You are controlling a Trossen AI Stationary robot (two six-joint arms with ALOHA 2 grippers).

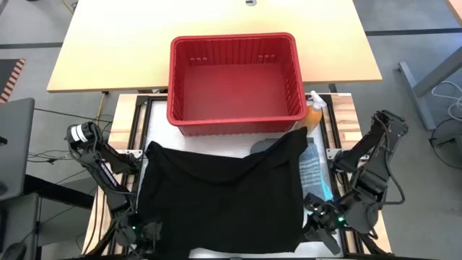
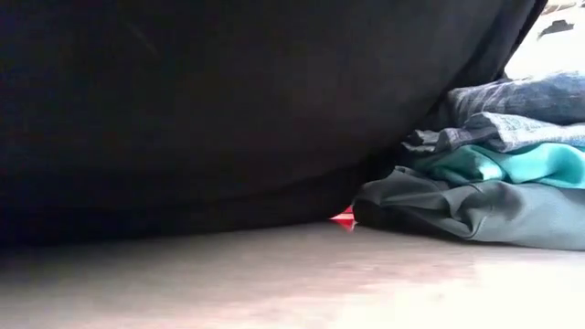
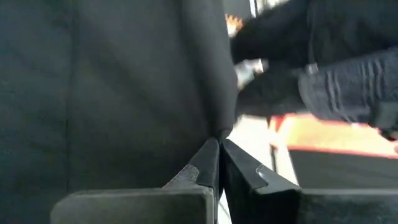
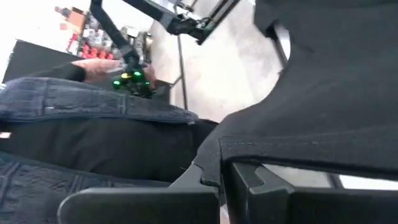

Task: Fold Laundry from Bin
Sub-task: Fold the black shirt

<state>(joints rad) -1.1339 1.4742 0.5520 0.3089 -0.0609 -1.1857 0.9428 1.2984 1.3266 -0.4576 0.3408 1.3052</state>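
Black garment (image 1: 220, 195) w/ both grippers clamped

Even overhead light; low view dim, blurred; wrist views soft.

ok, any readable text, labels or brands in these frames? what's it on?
None readable.
Spray bottle: no label can be made out.
Red bin: no marking shows.
Black garment and folded stack: no tags or print visible.
Shelf items in the room behind, right wrist view: red packaging, too blurred to read.
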